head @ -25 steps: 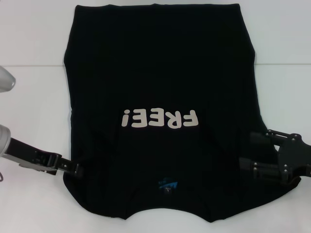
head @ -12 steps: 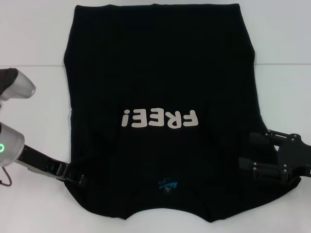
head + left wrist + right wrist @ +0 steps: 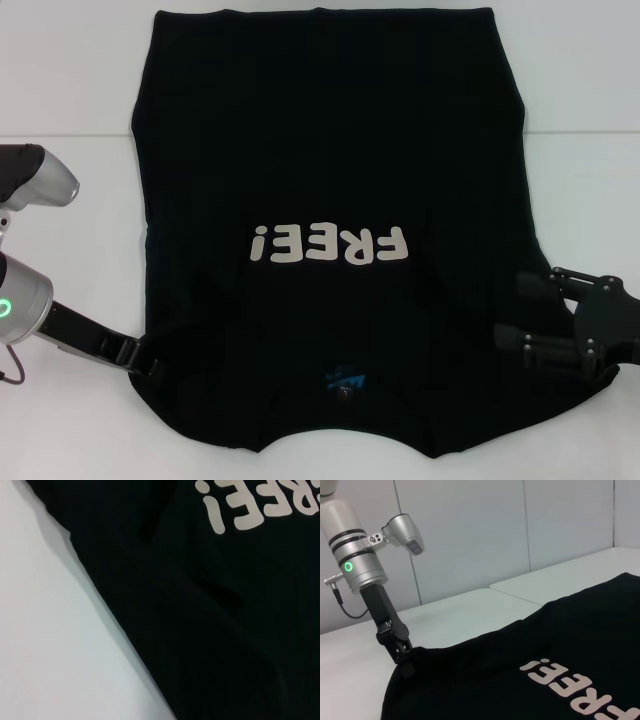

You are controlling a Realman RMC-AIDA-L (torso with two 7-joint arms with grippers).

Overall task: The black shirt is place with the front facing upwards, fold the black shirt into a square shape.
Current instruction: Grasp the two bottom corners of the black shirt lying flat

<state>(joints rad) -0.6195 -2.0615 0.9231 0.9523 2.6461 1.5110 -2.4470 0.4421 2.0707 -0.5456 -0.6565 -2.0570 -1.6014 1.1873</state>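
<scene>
Nearest the robot, the shirt (image 3: 330, 200) lies flat on the table (image 3: 70, 100), collar close, hem far. Left gripper (image 3: 150, 358) meets its left edge, its grip unclear; right gripper (image 3: 520, 315) sits spread over the right shoulder. Uneven grips risk a skewed fold.

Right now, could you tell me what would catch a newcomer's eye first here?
The black shirt fills most of the white table, its cream "FREE!" lettering reading upside down from the head. The left end effector and right end effector sit at the shirt's near side edges.
</scene>
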